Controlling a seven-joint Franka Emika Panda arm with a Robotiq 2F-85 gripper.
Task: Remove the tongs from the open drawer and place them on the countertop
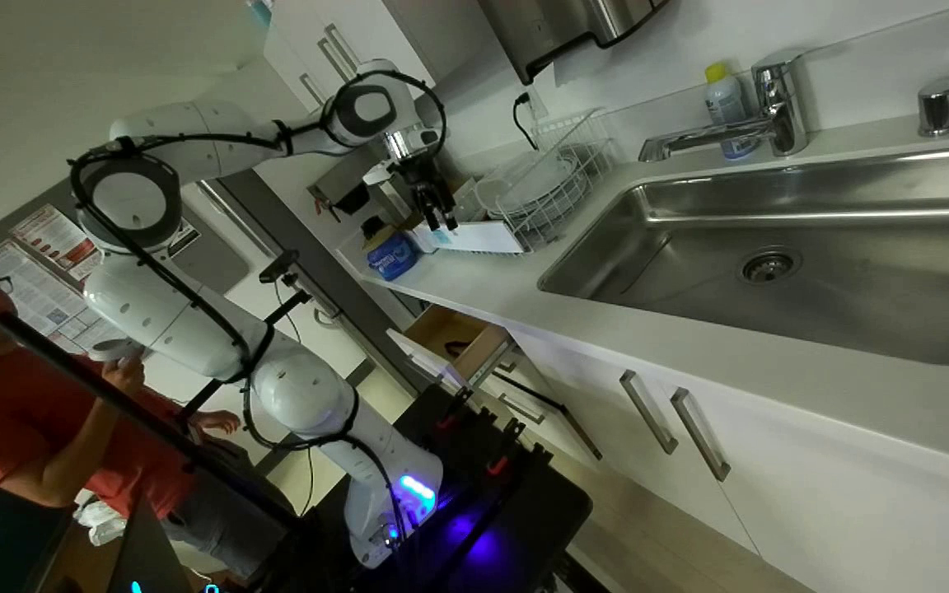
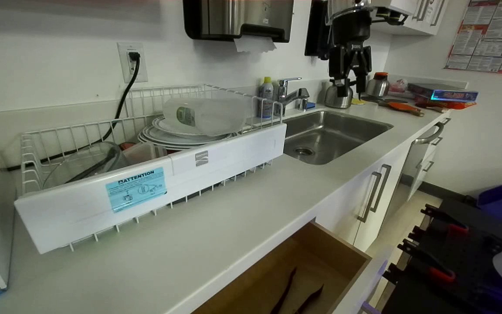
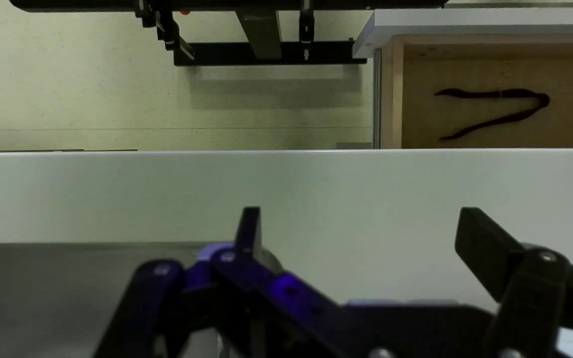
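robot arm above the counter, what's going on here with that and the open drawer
The robot arm is not handling anything at this moment: its tool hangs open and empty above the countertop. The dark tongs lie spread inside the open drawer, waiting to be lifted out and set on the countertop. A person in a red shirt is off to the side, away from the drawer.
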